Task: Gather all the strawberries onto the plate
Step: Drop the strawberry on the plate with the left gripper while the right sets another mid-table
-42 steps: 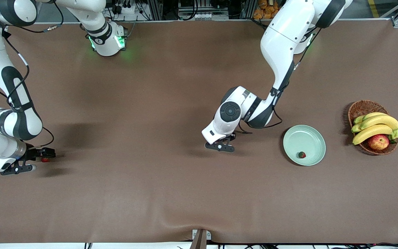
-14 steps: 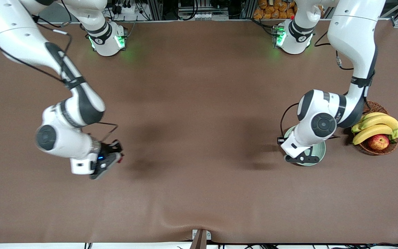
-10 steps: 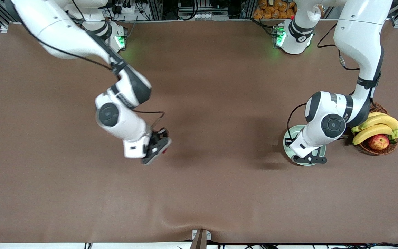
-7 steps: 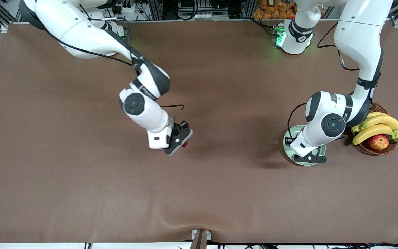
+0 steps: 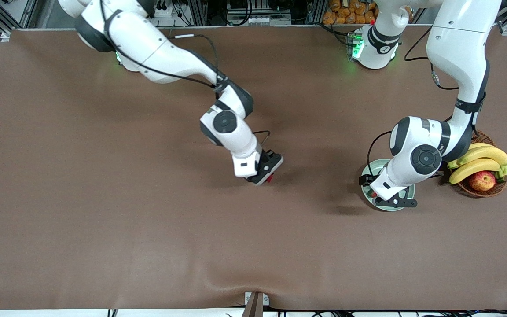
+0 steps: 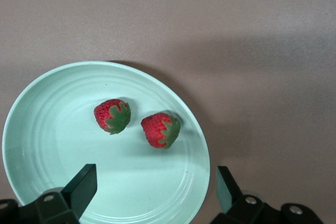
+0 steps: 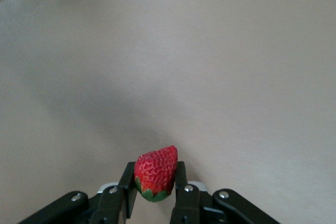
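The mint-green plate (image 5: 410,190) lies toward the left arm's end of the table, mostly hidden by that arm. The left wrist view shows the plate (image 6: 52,145) with two strawberries, one (image 6: 112,116) beside the other (image 6: 160,129). One of them peeks out in the front view (image 5: 372,193). My left gripper (image 5: 392,200) hovers over the plate, open and empty (image 6: 155,192). My right gripper (image 5: 264,173) is over the middle of the table, shut on the third strawberry (image 5: 270,178), which the right wrist view shows held between the fingers (image 7: 156,171).
A brown wicker basket (image 5: 458,137) with bananas (image 5: 478,159) and a red-yellow apple (image 5: 482,180) stands beside the plate, at the left arm's end of the table. The brown table cover has a wrinkle near the front edge (image 5: 218,275).
My right arm has carried its strawberry from its end of the table to the middle. My left gripper moved from mid-table to over the plate, where two strawberries now lie instead of one.
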Available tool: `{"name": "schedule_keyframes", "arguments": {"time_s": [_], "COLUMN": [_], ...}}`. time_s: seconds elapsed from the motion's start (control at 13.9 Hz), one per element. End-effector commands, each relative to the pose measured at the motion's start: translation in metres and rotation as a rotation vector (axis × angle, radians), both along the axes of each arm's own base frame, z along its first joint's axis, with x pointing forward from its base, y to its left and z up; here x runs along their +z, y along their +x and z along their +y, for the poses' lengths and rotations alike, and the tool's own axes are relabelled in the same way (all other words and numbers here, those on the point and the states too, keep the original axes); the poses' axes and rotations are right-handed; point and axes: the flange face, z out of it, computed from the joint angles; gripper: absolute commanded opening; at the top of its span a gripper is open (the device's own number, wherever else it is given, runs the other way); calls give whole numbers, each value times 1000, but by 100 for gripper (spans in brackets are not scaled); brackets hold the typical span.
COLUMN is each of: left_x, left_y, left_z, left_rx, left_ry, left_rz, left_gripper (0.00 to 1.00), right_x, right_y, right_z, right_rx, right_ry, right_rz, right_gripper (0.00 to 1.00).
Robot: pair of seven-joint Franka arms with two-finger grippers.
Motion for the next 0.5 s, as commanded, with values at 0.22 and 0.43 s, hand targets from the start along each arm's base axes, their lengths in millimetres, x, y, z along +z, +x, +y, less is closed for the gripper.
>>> {"name": "schedule_keyframes", "arguments": {"time_s": [0.22,0.43], "left_x": [22,32], "left_y": [8,8], "left_z": [-28,-60], "left_rx": [-48,-58], "left_ry": [1,-15], "left_rz": [-55,-76], "left_gripper": [100,100], "right_x": [-9,10], "right_y": [-6,9], "right_z": [33,17], "right_rx": [-109,-134], "right_ry": [9,6], "right_rz": [-19,-26], "right_gripper": [100,100]}}
